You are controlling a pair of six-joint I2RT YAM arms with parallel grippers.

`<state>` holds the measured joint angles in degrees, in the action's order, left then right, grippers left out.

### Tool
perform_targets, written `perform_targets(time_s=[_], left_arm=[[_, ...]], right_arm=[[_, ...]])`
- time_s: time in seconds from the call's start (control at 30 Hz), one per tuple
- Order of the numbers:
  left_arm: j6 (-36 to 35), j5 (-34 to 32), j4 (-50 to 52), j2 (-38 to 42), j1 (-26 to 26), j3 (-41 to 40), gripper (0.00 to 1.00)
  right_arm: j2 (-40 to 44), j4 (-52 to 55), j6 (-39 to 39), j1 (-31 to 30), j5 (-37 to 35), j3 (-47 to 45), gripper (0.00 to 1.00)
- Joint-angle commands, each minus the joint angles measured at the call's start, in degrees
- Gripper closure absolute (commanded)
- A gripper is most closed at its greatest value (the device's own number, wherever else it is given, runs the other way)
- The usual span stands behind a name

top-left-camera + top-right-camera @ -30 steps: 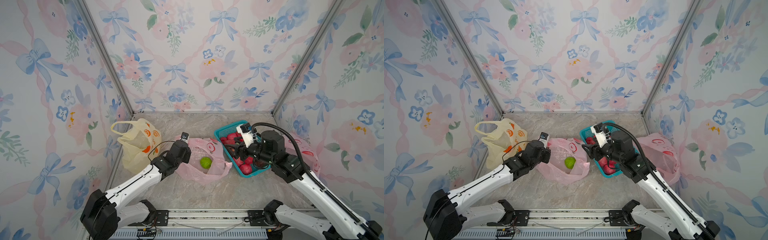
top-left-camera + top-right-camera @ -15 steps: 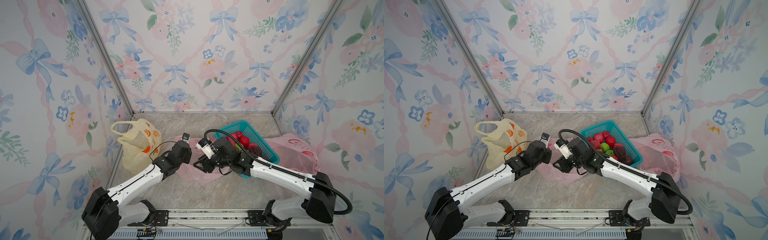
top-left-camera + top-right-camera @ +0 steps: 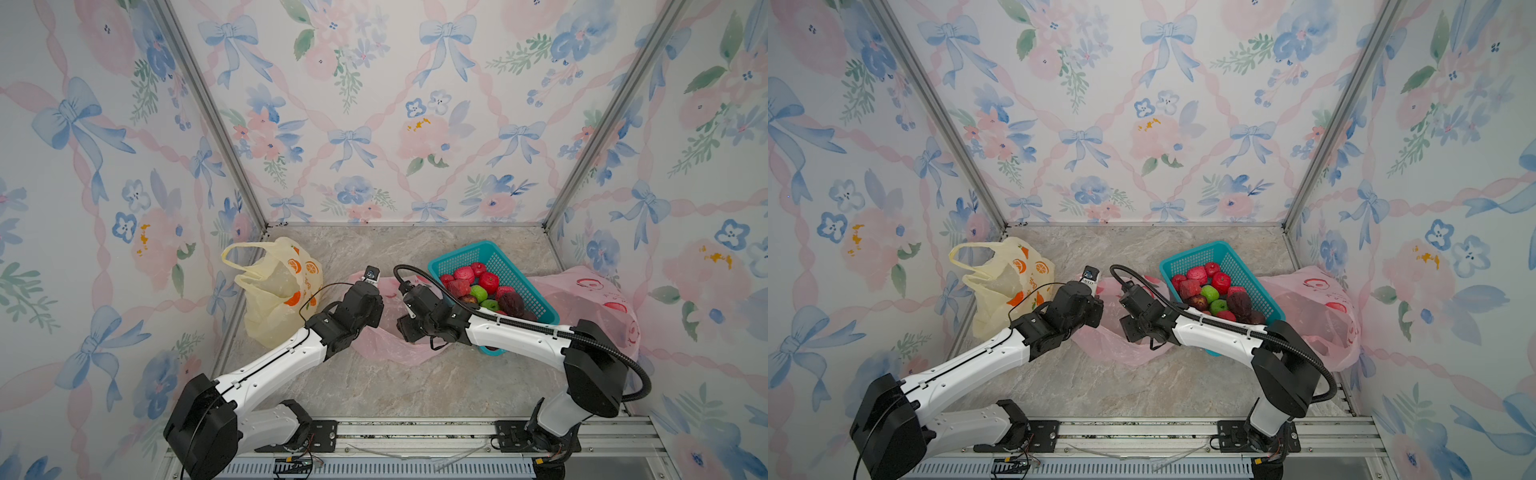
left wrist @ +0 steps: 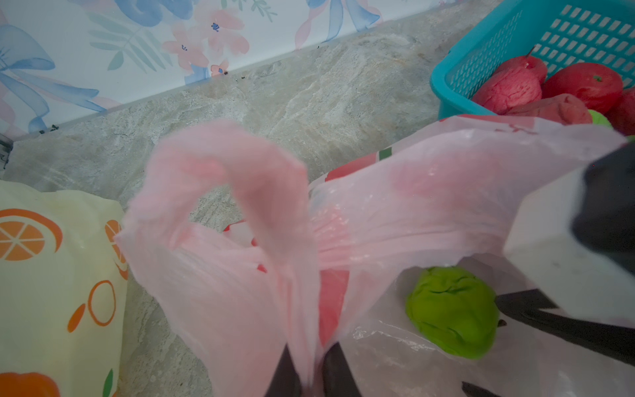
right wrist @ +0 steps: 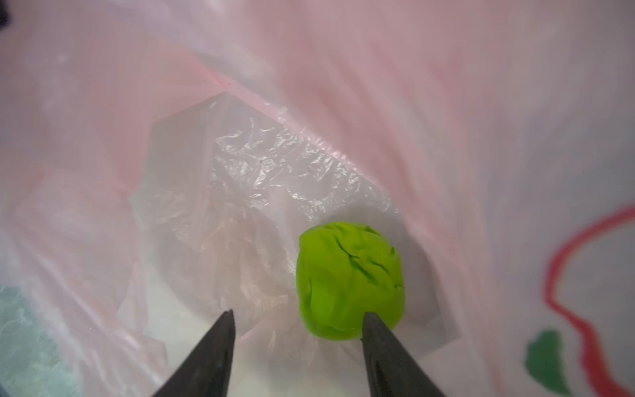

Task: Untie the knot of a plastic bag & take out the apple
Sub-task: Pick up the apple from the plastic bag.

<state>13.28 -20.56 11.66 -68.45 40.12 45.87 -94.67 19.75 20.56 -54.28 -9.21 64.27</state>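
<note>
Your left gripper [image 4: 309,371] pinches the pink bag [image 4: 429,199] shut-tight, likely to keep its mouth open. Your right gripper [image 5: 298,318] is inside, jaws wide, one tip by the green apple [image 5: 350,282] at the bottom.

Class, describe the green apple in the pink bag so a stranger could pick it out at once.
Find the teal basket of fruit. Beside it, toward the scene's middle, lies a crumpled pink bag. The green apple sits alone inside it, wrinkled, whereas the basket's green fruit lie piled among red ones.
</note>
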Motion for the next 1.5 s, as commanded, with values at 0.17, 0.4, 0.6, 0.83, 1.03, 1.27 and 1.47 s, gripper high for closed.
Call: perform_targets(time_s=[0.17,0.4,0.6,0.83,1.03,1.27,1.47], left_arm=[[-0.6,0.6,-0.4,-1.6,0.2,0.5,0.87],[-0.7,1.1,-1.1,-2.0,0.1,0.4,0.87],[-1.0,0.8,-1.0,-1.7,0.1,0.1,0.87],[-1.1,0.9,-1.2,-2.2,0.1,0.2,0.87],[-1.1,0.8,-1.3,-2.1,0.0,-0.2,0.87],[-1.1,0.9,-1.5,-2.1,-0.3,-0.5,0.87],[-1.0,0.9,-1.6,-2.0,-0.3,-0.6,0.87]], right_arm=[[-3.5,1.1,-1.0,-0.9,-5.5,2.4,0.15],[-6.9,0.7,-3.2,-0.8,-5.0,5.7,0.13],[-9.6,2.2,-2.3,0.3,-6.6,6.9,0.12],[-12.1,3.4,-2.1,0.7,-6.2,7.6,0.1],[-13.4,4.5,-1.4,1.4,-4.2,7.6,0.08],[-13.0,3.8,-1.1,2.2,-2.5,6.5,0.11],[-10.5,3.2,-1.7,2.2,-1.0,6.2,0.33]])
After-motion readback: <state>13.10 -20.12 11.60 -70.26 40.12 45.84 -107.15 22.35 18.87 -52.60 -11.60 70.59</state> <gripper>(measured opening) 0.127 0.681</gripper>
